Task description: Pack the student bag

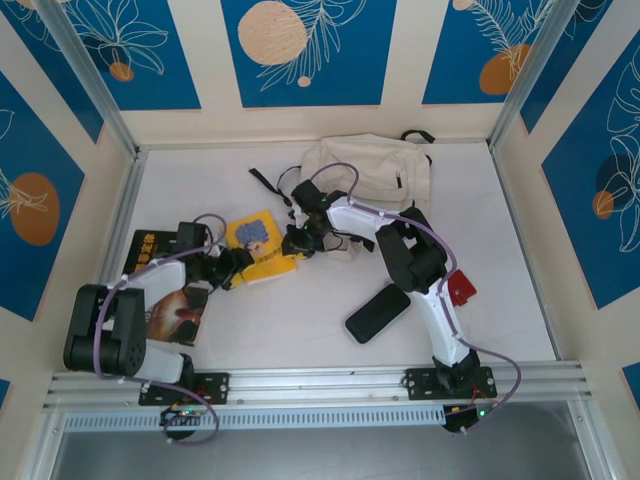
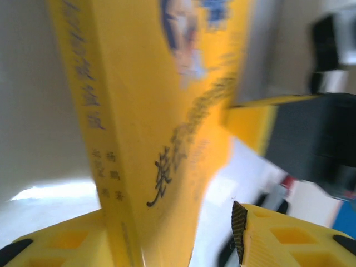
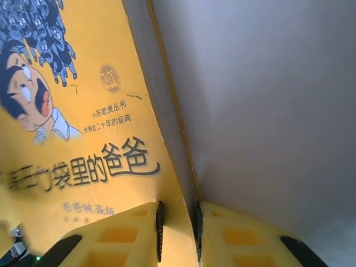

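The student bag (image 1: 372,170), cream fabric with black straps, lies at the back of the table. A yellow book with a cartoon cover (image 1: 255,238) is held off the table in front of it. My right gripper (image 1: 298,240) is shut on the book's (image 3: 83,139) edge, both black pads pressed against it (image 3: 177,231). My left gripper (image 1: 235,265) straddles the opposite end of the book (image 2: 156,111). Its jaws are open (image 2: 172,233): one finger lies against the book and the other finger (image 2: 278,239) stands apart from it with a gap.
A dark book (image 1: 165,295) lies flat at the front left, partly under the left arm. A black oblong case (image 1: 378,312) lies at the front centre-right, and a small red object (image 1: 461,288) sits beside the right arm. Loose black straps (image 1: 265,180) trail left of the bag.
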